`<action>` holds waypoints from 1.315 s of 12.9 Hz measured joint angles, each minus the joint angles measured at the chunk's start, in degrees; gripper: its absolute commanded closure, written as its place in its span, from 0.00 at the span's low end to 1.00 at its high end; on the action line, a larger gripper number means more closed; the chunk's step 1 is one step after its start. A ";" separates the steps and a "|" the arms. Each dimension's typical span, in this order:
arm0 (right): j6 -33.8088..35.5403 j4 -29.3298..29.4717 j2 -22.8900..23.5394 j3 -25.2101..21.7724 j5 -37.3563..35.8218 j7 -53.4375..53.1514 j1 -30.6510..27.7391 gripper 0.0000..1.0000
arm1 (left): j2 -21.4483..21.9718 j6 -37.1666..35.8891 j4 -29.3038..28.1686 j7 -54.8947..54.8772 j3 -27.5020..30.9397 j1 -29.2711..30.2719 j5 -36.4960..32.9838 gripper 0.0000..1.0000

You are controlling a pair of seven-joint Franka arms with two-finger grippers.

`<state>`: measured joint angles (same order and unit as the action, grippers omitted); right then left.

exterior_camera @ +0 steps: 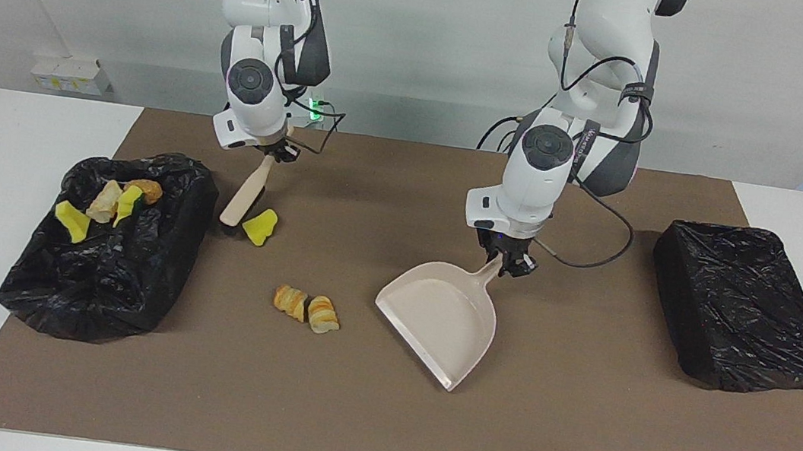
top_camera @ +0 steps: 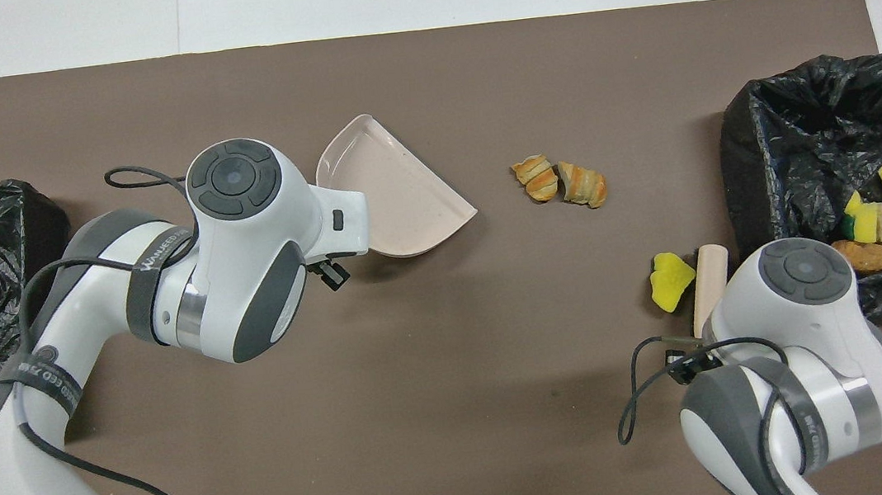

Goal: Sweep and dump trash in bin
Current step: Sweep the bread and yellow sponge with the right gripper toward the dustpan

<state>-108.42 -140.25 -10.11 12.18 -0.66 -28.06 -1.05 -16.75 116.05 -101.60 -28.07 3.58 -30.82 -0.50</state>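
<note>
Now the left gripper (exterior_camera: 509,262) is clamped on the handle of the dustpan (exterior_camera: 440,318), whose pan rests tilted on the brown mat (exterior_camera: 575,431) with its open edge turned toward the right arm's end of the table. The right gripper (exterior_camera: 271,153) is closed on the handle of the brush (exterior_camera: 246,195), which slants down so that its bristle end sits beside the open bin (exterior_camera: 160,257) and just beside a yellow sponge bit (exterior_camera: 260,226). Two bread chunks (exterior_camera: 305,309) lie together on the mat, between the bin and the dustpan, farther from the robots than the sponge bit. Four more pieces of trash (exterior_camera: 105,204) already lie inside the open bin. A second bin (exterior_camera: 744,306), covered in black plastic, sits at the left arm's end.
</note>
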 measured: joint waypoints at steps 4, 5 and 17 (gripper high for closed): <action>-5.06 4.31 6.90 0.77 -3.07 0.72 2.53 1.00 | 0.00 0.00 -0.29 -12.66 0.04 0.62 -0.06 1.00; -4.93 7.27 8.95 0.80 -3.10 0.84 3.34 1.00 | 0.00 0.00 -0.52 -13.50 0.08 0.90 -0.17 1.00; 6.66 31.43 20.69 0.52 -8.87 9.22 5.00 1.00 | 1.33 2.47 -4.62 -15.44 -0.59 1.10 -0.37 1.00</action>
<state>-101.76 -108.82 10.58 12.70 -9.53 -18.84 3.95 -15.42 118.52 -106.22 -43.50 2.99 -29.71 -0.87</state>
